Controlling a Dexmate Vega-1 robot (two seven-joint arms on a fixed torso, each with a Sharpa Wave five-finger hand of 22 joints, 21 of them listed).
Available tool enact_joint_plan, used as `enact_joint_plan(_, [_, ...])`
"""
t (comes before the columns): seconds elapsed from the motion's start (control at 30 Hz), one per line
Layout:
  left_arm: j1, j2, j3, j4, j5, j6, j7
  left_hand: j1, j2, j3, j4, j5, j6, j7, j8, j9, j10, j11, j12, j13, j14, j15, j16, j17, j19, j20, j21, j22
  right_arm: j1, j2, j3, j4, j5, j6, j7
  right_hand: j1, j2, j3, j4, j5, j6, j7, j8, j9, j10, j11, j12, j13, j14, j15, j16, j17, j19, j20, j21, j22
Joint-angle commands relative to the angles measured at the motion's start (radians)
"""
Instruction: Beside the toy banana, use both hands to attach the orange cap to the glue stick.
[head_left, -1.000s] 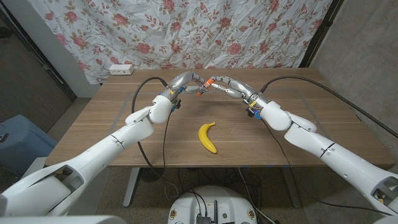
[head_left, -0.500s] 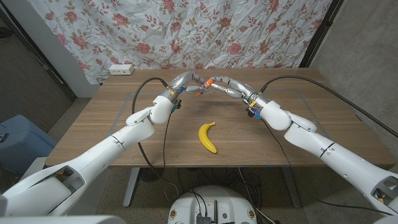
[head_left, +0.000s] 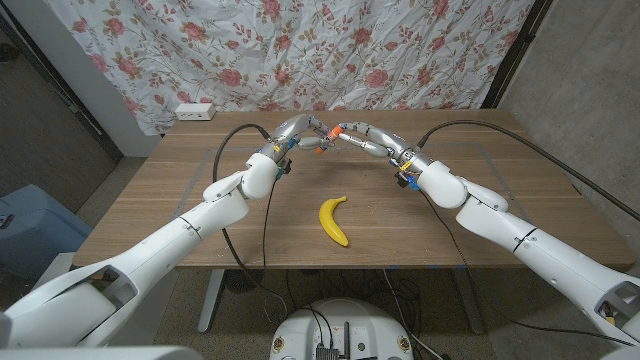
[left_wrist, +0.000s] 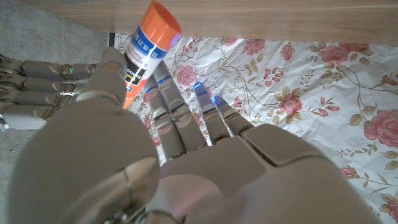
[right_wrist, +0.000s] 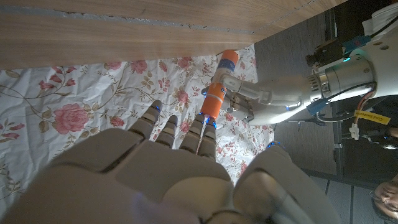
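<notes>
Nothing moved: wooden table (head_left: 180, 190) (floral backdrop (head_left: 300, 50)).

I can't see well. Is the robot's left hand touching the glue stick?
Touching. The left wrist view shows the left hand with fingers pressed against the glue stick.

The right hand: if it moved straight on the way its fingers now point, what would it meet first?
Most likely the glue stick, which stands directly past the right hand's fingertips, held by the left hand. Whether they already touch it is unclear.
</notes>
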Motion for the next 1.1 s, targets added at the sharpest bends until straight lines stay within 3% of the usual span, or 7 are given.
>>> enact_joint_plan(0.03, [-0.004,0.002,0.002,0.003,-0.003,-0.003,-0.009,0.038,0.034,0.012,0.015,0.003,0.095,-0.019,0.02,0.006,0.018,-0.013,0.004,0.004,0.007,-0.142,0.007,0.004,0.011,-0.032,0.008,0.002,0.006,0.011,0.003,0.023,0.019,0.02,-0.009,0.006,0.007,0.008,0.001,-0.002,0.005,-0.003,0.001,0.005,0.002,0.006,-0.001,0.003,0.002,-0.007,0.003,0.003,0.006,-0.008,0.001,0.004])
enact_joint_plan(1.1, [0.004,0.031,-0.004,-0.025,0.002,0.011,-0.041,0.037,0.03,0.005,0.02,0.002,0.093,-0.02,0.018,0.007,0.014,-0.013,-0.001,0.003,0.008,-0.143,0.007,0.005,0.008,-0.033,0.006,0.002,-0.021,0.018,0.037,0.044,0.065,0.031,-0.066,0.013,0.013,0.017,-0.009,-0.002,-0.001,-0.006,-0.005,0.005,-0.005,0.011,-0.003,0.004,0.007,-0.01,0.001,0.0,0.017,-0.016,0.001,0.004])
